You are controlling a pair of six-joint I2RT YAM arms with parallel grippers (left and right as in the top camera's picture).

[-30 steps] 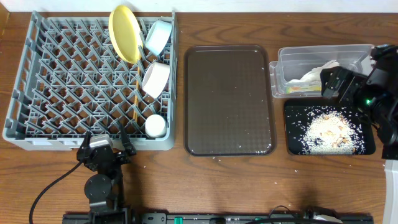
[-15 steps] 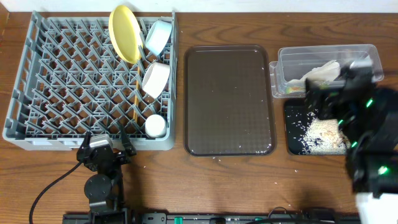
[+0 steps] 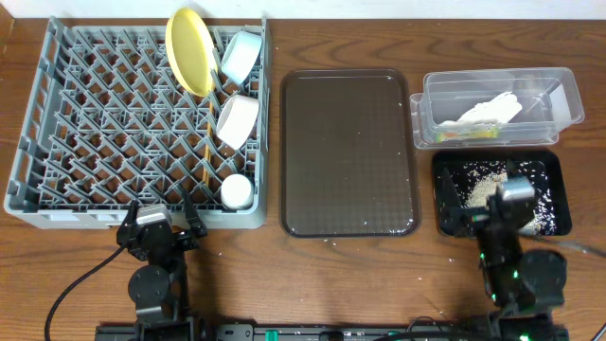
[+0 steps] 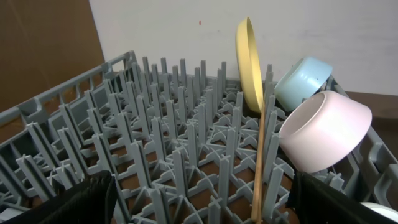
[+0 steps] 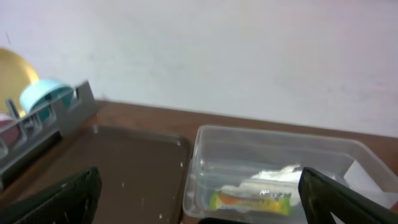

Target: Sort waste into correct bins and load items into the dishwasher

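- Wide-spread and empty, the left gripper [image 3: 159,221] sits at the table's front edge, just short of the rack's front wall. The right gripper [image 3: 502,201], at the front edge toward the right corner, is equally wide and holds nothing, and it overlaps the black tray's near rim.
- The grey dish rack [image 3: 95,123] fills the far left corner. It looks rigid and bulky and needs no lifting.
- The dark brown serving tray [image 3: 348,152] lies mid-table.
- The clear tub [image 3: 561,95] is at the far right, and the black tray [image 3: 557,185] lies just in front of it.
- The yellow plate [image 3: 187,49] stands on edge between pegs at the rack's far side. It is probably stiff and smooth, so its rim is the place to grip.
- The light blue bowl [image 3: 240,55] and white bowl [image 3: 237,119] lean tilted along the rack's right side. They are hard and likely slippery, so one finger should go inside the rim.
- The small white cup [image 3: 236,191] is at the rack's front right corner. It is light and is best pinched at the lip.
- The wooden chopsticks [image 3: 205,152] lie among the pegs. They are thin and apt to roll, so mid-length is the place to pinch them.
- The crumpled napkin [image 3: 490,112] is in the tub. It is soft and nearly weightless, and any fold will serve.
- The green-yellow wrapper [image 3: 464,135] lies at the tub's near wall. It is thin and probably slick.
- The rice crumbs [image 3: 478,185] are scattered in the black tray. A few stray grains [image 3: 331,240] lie off the serving tray's front edge; they are too loose to pinch, so sweeping should suit them better.
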